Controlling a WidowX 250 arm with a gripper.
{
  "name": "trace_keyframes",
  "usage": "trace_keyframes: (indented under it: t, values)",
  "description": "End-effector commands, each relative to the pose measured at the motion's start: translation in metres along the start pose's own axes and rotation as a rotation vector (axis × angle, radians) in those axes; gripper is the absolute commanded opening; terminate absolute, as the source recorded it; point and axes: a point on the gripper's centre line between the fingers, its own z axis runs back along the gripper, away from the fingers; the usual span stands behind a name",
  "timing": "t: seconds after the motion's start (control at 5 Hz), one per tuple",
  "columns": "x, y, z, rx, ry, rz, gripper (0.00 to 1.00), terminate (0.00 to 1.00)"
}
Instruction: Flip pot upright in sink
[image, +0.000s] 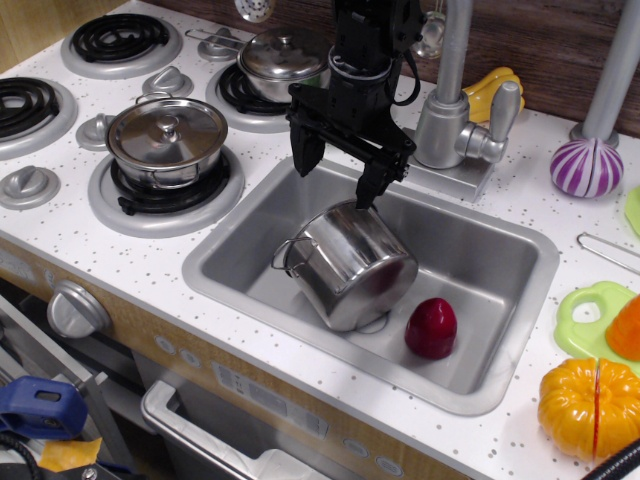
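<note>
The shiny steel pot (350, 265) lies tilted on its side in the sink (490, 255), its base facing down and right, its mouth towards the upper left. One wire loop handle shows at its left rim and another beneath it. My black gripper (338, 172) hangs open just above the pot's upper edge at the sink's back rim. Its right fingertip is close to or touching the pot's top; its left finger is apart from the pot. Nothing is held.
A dark red toy (431, 328) lies in the sink right of the pot. A grey faucet (455, 110) stands behind the sink. Two lidded steel pots (167, 140) (283, 58) sit on the burners at left. Toy vegetables (588, 405) (586, 167) lie on the counter at right.
</note>
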Motion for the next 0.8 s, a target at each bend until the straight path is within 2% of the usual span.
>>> trace_keyframes:
  t: [0.0,0.2,0.4,0.6]
  values:
    - [0.0,0.0,0.0,0.0,0.0,0.0,1.0,0.0]
    - [0.0,0.003,0.003,-0.137,0.033,0.032,1.0,0.0]
    - [0.002,0.011,-0.002,-0.153,-0.003,-0.012,1.0,0.0]
    - [0.004,0.015,-0.004,-0.2,-0.014,-0.024,1.0,0.0]
